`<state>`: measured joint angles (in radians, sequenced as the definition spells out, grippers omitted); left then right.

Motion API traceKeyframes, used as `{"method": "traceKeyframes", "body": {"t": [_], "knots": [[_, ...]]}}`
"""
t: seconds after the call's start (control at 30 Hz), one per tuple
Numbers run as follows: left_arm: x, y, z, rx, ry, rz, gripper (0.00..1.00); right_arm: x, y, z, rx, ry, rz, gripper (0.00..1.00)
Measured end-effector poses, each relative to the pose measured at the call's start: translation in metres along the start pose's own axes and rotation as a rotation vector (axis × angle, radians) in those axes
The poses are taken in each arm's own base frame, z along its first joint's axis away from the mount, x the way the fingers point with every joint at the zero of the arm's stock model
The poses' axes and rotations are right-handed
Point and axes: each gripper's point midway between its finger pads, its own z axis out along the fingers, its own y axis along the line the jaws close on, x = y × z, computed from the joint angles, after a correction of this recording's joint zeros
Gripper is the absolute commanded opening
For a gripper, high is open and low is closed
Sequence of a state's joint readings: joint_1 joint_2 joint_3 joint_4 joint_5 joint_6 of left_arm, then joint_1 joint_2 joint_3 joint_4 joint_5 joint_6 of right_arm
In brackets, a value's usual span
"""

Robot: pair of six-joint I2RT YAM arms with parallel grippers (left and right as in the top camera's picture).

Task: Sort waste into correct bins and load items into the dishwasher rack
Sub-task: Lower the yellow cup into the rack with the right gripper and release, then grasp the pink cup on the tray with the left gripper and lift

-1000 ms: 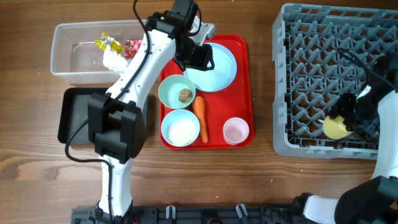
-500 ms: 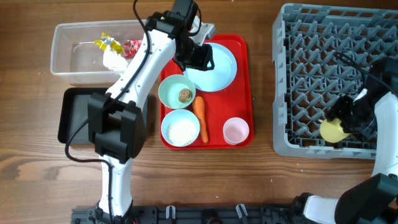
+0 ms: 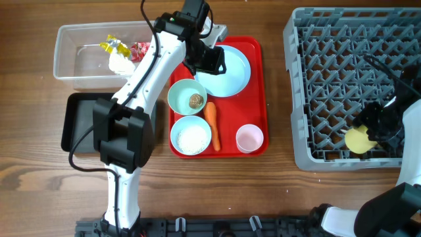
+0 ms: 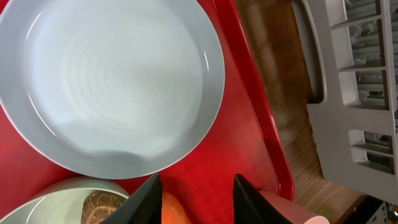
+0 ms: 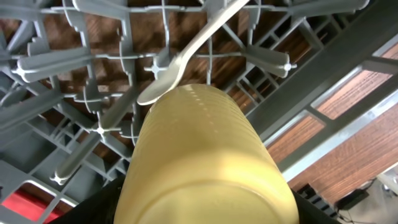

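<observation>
Over the rack (image 3: 329, 72), the right claw (image 3: 367, 133) gripped the cup (image 5: 199, 155) while the left claw (image 4: 196, 200) hung open above the plate (image 4: 112, 81).

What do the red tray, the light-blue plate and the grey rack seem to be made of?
Red tray: likely plastic, smooth, slightly glossy, with a moulded raised rim.
Light-blue plate: probably plastic or melamine; soft sheen, faint concentric rings.
Grey rack: moulded plastic, matte, with thin pegs and ribs.
</observation>
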<state>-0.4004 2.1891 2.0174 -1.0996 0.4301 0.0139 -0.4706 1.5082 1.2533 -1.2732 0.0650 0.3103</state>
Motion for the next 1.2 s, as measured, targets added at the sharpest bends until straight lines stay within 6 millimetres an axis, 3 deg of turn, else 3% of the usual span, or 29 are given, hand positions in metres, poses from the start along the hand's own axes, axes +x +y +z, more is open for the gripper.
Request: {"method": "traceKeyframes", "body": {"t": [0.2, 0.4, 0.87, 0.97, 1.1, 1.2], "knots": [[0.0, 0.0, 0.0, 0.0, 0.0, 0.0, 0.37, -0.013, 0.001, -0.017, -0.004, -0.048, 0.004, 0.44], [0.0, 0.001, 0.0, -0.004, 0.0, 0.0, 0.36, -0.01, -0.011, -0.017, 0.062, -0.04, 0.015, 0.44], [0.0, 0.003, 0.0, -0.015, 0.0, 0.0, 0.37, -0.008, -0.012, -0.014, 0.068, -0.035, 0.035, 0.46], [0.0, 0.003, 0.0, -0.015, 0.0, 0.0, 0.37, -0.008, -0.011, -0.004, 0.067, -0.036, 0.039, 0.53], [0.0, 0.003, 0.0, -0.015, 0.0, 0.0, 0.37, -0.007, -0.011, -0.002, 0.068, -0.033, 0.043, 0.9], [0.0, 0.003, 0.0, -0.015, 0.0, 0.0, 0.37, -0.008, -0.012, -0.002, 0.07, -0.037, 0.055, 1.0]]}}
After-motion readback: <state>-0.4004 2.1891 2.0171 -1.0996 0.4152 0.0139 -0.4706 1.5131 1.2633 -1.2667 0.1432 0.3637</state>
